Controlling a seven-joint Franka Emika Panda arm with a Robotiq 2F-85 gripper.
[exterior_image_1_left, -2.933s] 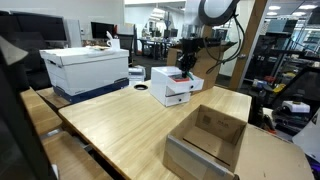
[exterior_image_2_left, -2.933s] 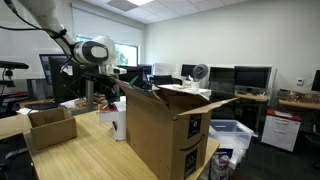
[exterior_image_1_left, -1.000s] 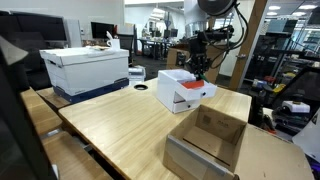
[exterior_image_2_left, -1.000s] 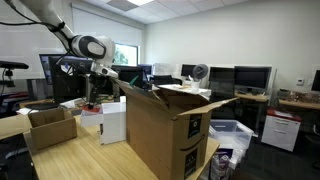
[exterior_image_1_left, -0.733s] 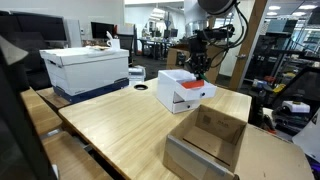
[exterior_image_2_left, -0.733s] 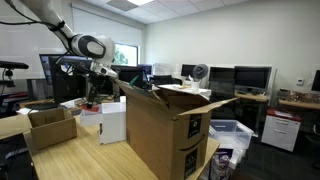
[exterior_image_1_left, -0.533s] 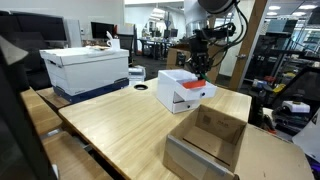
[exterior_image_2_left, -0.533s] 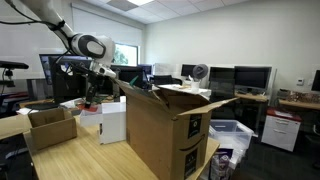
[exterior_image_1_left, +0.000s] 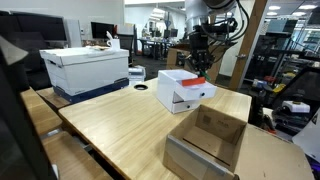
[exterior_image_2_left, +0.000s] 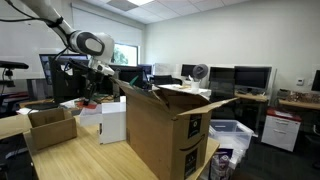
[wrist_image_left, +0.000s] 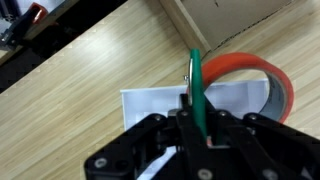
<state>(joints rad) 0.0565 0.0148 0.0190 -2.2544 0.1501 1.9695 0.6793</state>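
Wrist view first: my gripper (wrist_image_left: 197, 108) is clamped tight on a red tape roll (wrist_image_left: 245, 63). The ring sticks out to one side of the fingers, with the small white box (wrist_image_left: 150, 101) straight below and the wooden table (wrist_image_left: 80, 70) beyond it.

What has changed: about three seconds back the gripper was down at the top of that box. Over the last second it has crept upward. In an exterior view the gripper (exterior_image_1_left: 198, 67) now hangs above the box with the red ring just beneath it. I judge the roll is clear of the box, or barely so, but the gap is too small for me to be sure. As I read it, the pick is made and the lift is under way, with the grip holding.

The count:
- One tape roll, in the gripper.
- One small white box (exterior_image_1_left: 178, 96), under the roll.
- One larger white box with a lid (exterior_image_1_left: 85, 68), well apart along the table.
- Two cardboard boxes in an exterior view: a tall cardboard box with its flaps open (exterior_image_2_left: 165, 130) and a low cardboard box (exterior_image_2_left: 50, 125), also open.
- One arm, one gripper.
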